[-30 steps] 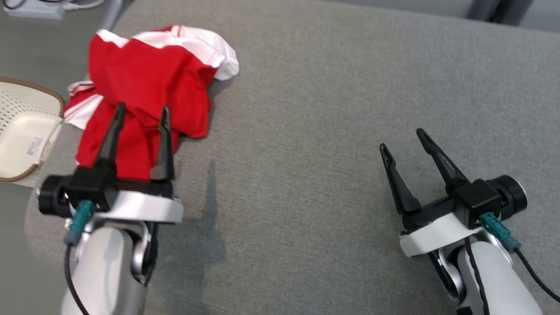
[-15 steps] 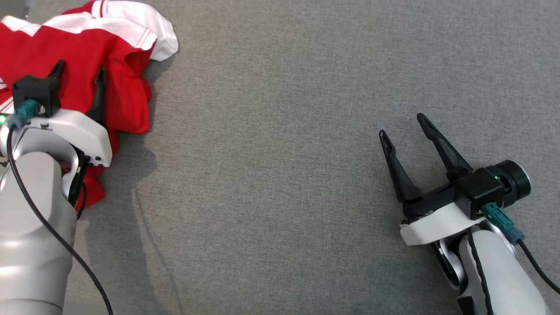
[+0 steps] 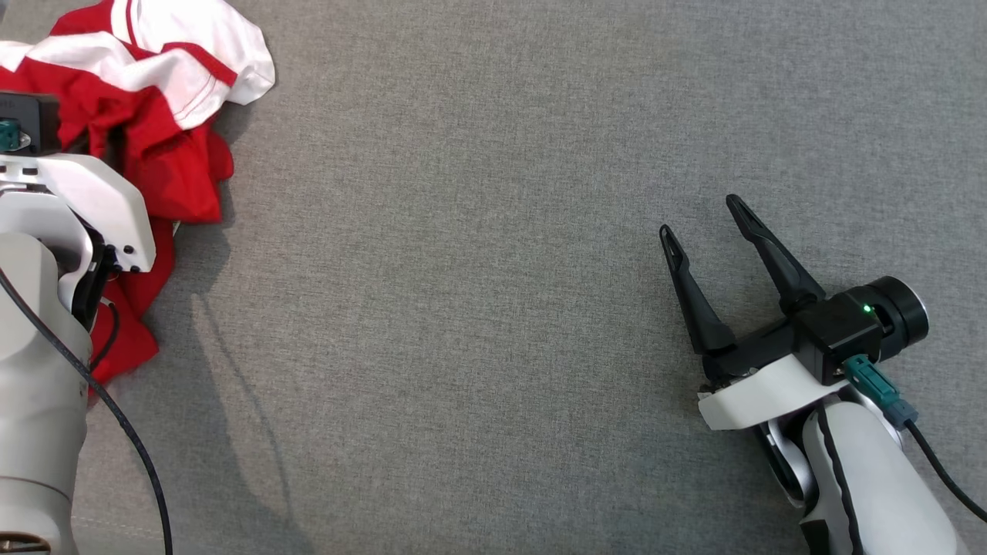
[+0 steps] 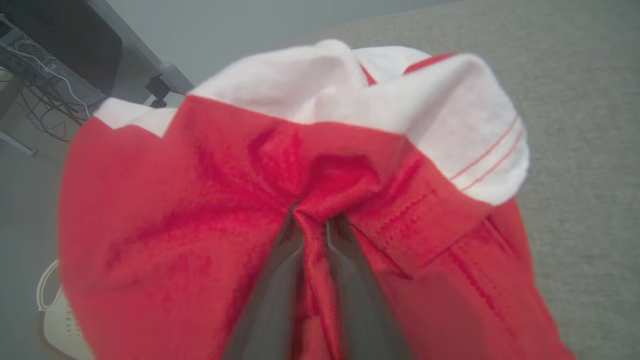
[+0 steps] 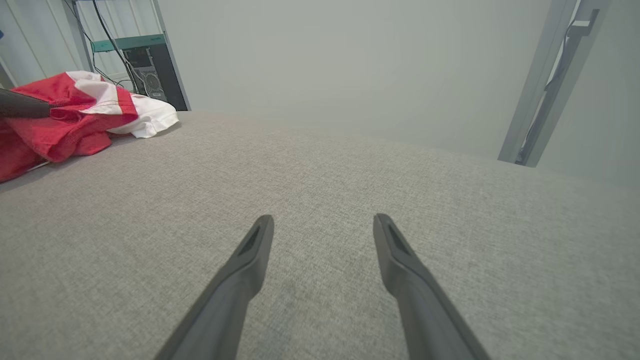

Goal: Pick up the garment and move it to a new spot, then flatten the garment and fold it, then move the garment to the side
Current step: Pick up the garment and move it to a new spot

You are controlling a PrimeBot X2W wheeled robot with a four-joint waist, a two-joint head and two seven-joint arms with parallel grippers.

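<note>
Place: I seem to work in a lab or test room, not a home.
Bench: a wide grey fabric pad [image 3: 493,324] lies under me.
Equipment: a computer tower [image 5: 150,75] stands past its edge, with loose cables [image 4: 47,117].
Structure: I see a bare metal post [image 5: 550,85] against a plain pale wall [image 5: 325,60].

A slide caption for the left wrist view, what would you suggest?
Left gripper pinches a fold of the red-and-white garment.
</note>
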